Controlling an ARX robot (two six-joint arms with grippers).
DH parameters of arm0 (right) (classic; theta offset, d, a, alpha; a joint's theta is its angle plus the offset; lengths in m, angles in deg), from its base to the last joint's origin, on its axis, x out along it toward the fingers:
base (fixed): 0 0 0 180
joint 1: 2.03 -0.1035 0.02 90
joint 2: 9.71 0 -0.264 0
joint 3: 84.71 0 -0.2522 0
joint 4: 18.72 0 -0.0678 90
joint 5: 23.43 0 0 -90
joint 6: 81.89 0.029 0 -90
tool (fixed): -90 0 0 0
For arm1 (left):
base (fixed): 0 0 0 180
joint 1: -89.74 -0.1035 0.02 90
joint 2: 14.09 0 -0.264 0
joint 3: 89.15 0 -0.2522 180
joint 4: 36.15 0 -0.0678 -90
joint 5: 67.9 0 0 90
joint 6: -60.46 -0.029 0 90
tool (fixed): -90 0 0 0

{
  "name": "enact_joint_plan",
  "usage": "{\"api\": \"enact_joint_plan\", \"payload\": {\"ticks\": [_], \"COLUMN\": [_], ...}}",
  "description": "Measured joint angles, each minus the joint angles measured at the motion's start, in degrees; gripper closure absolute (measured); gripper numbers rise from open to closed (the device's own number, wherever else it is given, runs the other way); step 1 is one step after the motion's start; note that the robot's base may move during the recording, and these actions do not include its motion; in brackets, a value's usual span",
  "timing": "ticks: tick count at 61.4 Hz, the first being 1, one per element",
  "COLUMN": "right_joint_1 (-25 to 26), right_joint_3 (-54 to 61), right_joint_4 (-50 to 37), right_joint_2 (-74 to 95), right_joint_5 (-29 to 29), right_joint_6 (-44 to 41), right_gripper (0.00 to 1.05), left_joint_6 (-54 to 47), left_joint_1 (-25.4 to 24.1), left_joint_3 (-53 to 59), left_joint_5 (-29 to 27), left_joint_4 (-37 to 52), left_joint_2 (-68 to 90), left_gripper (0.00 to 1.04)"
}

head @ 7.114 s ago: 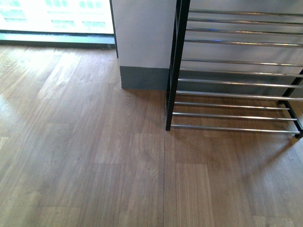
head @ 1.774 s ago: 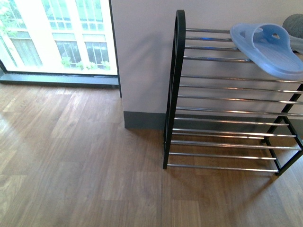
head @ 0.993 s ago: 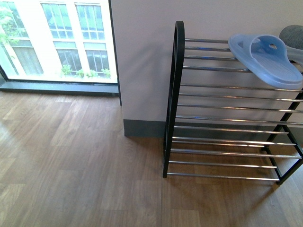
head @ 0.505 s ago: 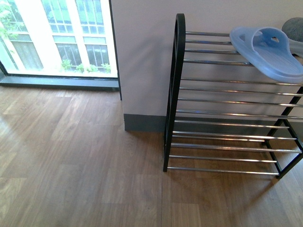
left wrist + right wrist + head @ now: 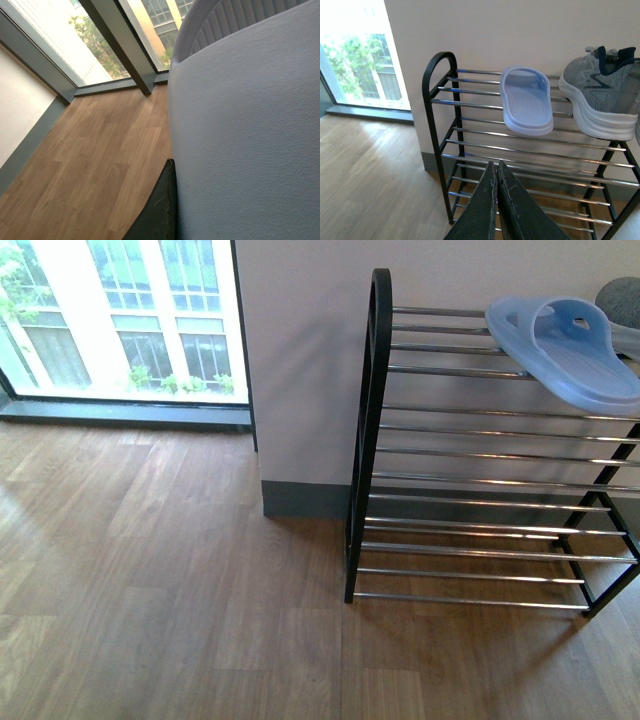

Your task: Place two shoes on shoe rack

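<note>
Shoe rack (image 5: 372,430) stands against the wall. Top tier holds a blue slide sandal (image 5: 525,100), with one grey sneaker (image 5: 597,95) just beside it. Right end effector (image 5: 496,186) pressed together, empty. Left end effector: can't tell, a pale padded surface (image 5: 250,130) fills the right half of the view.

Pale blue slide sandal (image 5: 565,345), window (image 5: 120,320), wooden floor (image 5: 150,590).

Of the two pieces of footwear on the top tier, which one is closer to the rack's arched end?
The pale blue slide sandal; the grey sneaker sits beyond it, farther from the shoe rack's arch.
</note>
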Motion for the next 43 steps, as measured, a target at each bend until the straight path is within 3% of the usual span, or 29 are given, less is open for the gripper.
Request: {"api": "enact_joint_plan", "payload": {"ticks": [5, 10, 43], "right_joint_1": [-3.6, -5.7, -6.0], "right_joint_3": [0.0, 0.0, 0.1], "right_joint_4": [3.5, 6.3, 22.9], "right_joint_2": [-3.9, -7.2, -24.5], "right_joint_5": [4.9, 5.2, 5.7], "right_joint_6": [0.0, 0.0, 0.0], "right_gripper": [1.03, 1.03, 1.03], "left_joint_6": [0.0, 0.0, 0.0], "left_joint_1": [0.0, 0.0, 0.0], "left_joint_3": [0.0, 0.0, 0.0], "left_joint_5": [0.0, 0.0, 0.0], "left_joint_4": [0.0, 0.0, 0.0], "left_joint_2": [0.0, 0.0, 0.0], "left_gripper": [1.03, 1.03, 1.03]}}
